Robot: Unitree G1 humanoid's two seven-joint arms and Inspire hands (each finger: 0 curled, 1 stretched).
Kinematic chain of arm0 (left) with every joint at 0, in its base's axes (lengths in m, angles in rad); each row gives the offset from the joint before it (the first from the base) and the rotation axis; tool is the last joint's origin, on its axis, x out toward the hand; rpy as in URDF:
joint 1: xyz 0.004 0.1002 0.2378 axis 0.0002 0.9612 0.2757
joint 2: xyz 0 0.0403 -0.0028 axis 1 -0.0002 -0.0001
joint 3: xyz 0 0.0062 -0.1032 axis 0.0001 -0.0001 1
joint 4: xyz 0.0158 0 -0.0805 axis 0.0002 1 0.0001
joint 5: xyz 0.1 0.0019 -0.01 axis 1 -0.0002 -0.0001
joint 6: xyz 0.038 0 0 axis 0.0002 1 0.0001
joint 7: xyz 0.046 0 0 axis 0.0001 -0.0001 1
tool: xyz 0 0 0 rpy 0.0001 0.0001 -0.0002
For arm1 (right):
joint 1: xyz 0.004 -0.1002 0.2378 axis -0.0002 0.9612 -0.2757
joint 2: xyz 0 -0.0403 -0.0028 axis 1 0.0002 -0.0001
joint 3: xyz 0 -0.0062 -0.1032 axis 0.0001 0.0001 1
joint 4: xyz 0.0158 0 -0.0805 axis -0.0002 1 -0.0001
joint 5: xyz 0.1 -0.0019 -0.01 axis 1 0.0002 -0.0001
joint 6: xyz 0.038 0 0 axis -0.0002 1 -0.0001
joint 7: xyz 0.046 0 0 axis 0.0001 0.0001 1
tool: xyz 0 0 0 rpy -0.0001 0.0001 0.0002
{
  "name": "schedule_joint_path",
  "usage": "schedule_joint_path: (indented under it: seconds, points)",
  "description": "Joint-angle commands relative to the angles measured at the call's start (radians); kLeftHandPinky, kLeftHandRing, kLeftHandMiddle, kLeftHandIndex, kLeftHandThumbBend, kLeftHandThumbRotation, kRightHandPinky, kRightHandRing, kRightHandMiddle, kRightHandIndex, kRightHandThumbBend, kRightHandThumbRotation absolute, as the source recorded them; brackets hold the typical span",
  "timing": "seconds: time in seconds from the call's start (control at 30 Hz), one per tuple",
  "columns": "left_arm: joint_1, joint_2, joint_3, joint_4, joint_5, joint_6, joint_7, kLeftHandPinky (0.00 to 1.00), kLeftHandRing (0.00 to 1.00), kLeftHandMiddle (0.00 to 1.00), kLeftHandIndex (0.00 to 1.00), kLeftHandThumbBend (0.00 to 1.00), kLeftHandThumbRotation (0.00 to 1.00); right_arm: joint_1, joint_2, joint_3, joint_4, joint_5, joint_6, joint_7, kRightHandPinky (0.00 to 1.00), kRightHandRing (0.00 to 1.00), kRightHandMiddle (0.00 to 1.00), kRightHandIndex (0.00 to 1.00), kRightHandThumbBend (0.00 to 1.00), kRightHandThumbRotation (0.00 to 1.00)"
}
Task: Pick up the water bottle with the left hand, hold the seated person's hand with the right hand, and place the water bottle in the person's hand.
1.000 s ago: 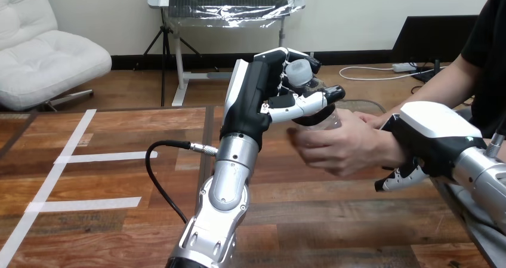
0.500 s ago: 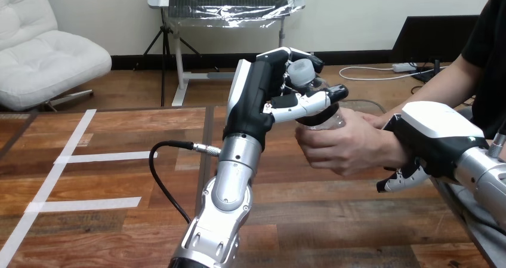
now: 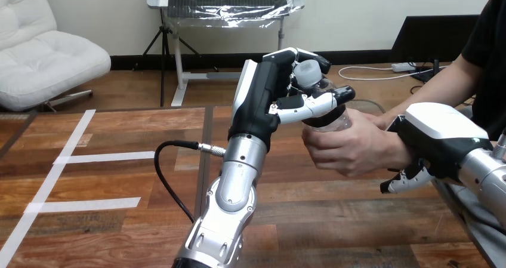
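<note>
Head view: left hand (image 3: 262, 101) curled round water bottle (image 3: 308, 74) above wooden table (image 3: 119, 184); person's hand (image 3: 352, 145) grips bottle's lower part too. Right hand (image 3: 438, 136) clamped on person's wrist (image 3: 394, 147). White tape lines (image 3: 101, 157) on table's left.

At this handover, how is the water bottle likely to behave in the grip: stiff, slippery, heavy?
The water bottle looks like clear thin plastic, so it probably dents under a hard squeeze. Its smooth wall may slip, though the left hand curls round its top and the person's hand wraps its lower part. Its fill is hidden, so weight is unclear.
</note>
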Motion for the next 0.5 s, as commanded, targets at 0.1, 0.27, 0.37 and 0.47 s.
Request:
schedule_joint_path:
  seconds: [0.1,0.27,0.37,0.47]
  points:
    - [-0.035,-0.038,-0.024,-0.045,0.006,-0.026,-0.007,0.39,0.4,0.43,0.48,0.63,0.0,-0.031,-0.055,-0.058,-0.02,-0.005,-0.008,-0.011,0.14,0.2,0.27,0.3,0.75,0.0]
    - [-0.035,-0.037,-0.022,-0.043,0.005,-0.029,-0.002,0.39,0.4,0.43,0.48,0.63,0.0,-0.035,-0.057,-0.048,-0.015,-0.029,-0.003,-0.017,0.15,0.21,0.28,0.31,0.77,0.0]
    - [-0.036,-0.034,-0.023,-0.04,0.008,-0.034,0.001,0.39,0.41,0.44,0.48,0.63,0.0,-0.04,-0.059,-0.036,-0.013,-0.056,0.01,-0.012,0.17,0.25,0.34,0.37,0.77,0.0]
    - [-0.038,-0.03,-0.026,-0.039,0.01,-0.033,-0.001,0.4,0.43,0.46,0.5,0.64,0.0,-0.044,-0.059,-0.028,-0.013,-0.08,0.023,-0.007,0.23,0.32,0.42,0.44,0.79,0.0]
